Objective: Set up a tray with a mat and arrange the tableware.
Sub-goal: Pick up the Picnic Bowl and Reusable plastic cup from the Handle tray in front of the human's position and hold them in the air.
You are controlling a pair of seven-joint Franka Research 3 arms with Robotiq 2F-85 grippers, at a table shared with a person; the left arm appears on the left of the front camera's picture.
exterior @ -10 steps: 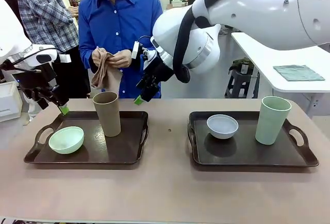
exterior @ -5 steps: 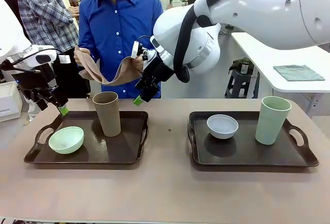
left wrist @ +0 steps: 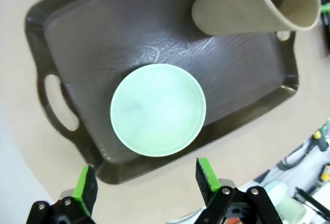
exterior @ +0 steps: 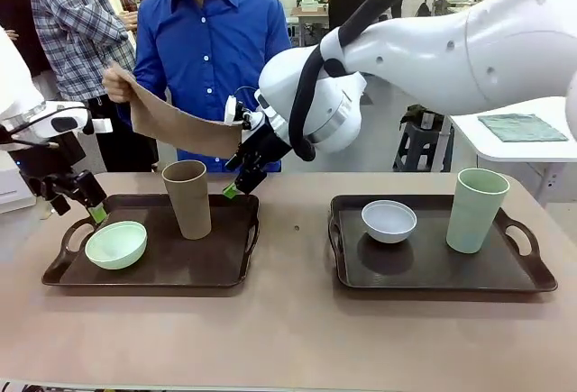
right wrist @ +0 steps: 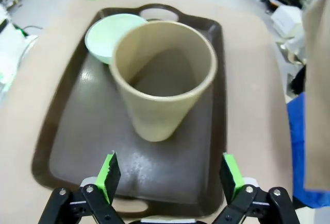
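Observation:
On the left dark tray [exterior: 153, 280] stand the mint-green bowl [exterior: 115, 244] and the tall tan cup [exterior: 187, 199]. A white bowl [exterior: 389, 221] and a pale-green cup [exterior: 475, 209] sit on the right tray [exterior: 433, 285]. Behind the table a person holds a brown mat [exterior: 180, 123] spread between both hands. My left gripper [exterior: 90, 207] hovers open above the mint bowl [left wrist: 158, 109], its green pads [left wrist: 85, 182] apart. My right gripper [exterior: 238, 185] is open just to the right of the tan cup [right wrist: 164, 77], looking down on it, with nothing between its fingers [right wrist: 109, 171].
The right arm's bulky white wrist [exterior: 311, 104] reaches across the middle above the table. Bare table lies between the two trays and along the front edge. A white side table with a green cloth [exterior: 521, 127] stands at the back right. Another person stands at the back left.
The person has unfolded the mat and stretched it out wide. My right gripper has come down to the left tray's right edge. My left gripper has dropped towards the mint bowl.

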